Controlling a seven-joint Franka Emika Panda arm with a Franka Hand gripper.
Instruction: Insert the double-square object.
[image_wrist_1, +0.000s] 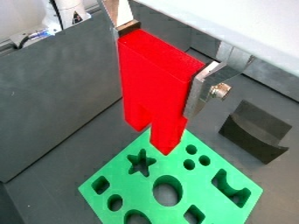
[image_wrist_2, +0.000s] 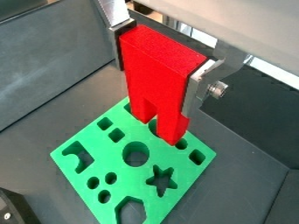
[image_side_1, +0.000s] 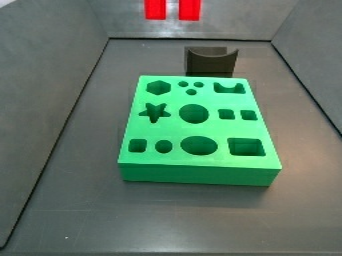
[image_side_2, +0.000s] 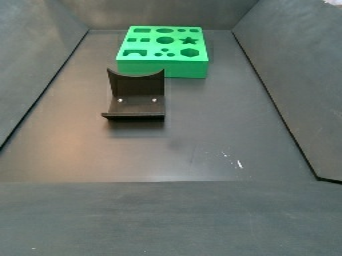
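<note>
The double-square object (image_wrist_1: 156, 83) is a bright red block with two square prongs split by a slot. My gripper (image_wrist_1: 162, 66) is shut on its upper body, with a silver finger (image_wrist_1: 201, 87) on each side. It also shows in a wrist view (image_wrist_2: 158, 83), with the gripper (image_wrist_2: 162, 74) closed around it. It hangs prongs down above the green board (image_wrist_1: 117, 188) with several cut-out holes, near one edge (image_wrist_2: 82, 144). In a side view only the prong tips (image_side_1: 173, 9) show at the top edge, behind the board (image_side_1: 201, 172). The gripper does not show in either side view.
The dark fixture (image_side_1: 211, 60) with a curved notch stands just behind the green board and shows in a wrist view (image_wrist_1: 257, 131). In a side view the fixture (image_side_2: 134, 95) stands in front of the board (image_side_2: 160, 62). Dark sloping walls enclose the grey floor.
</note>
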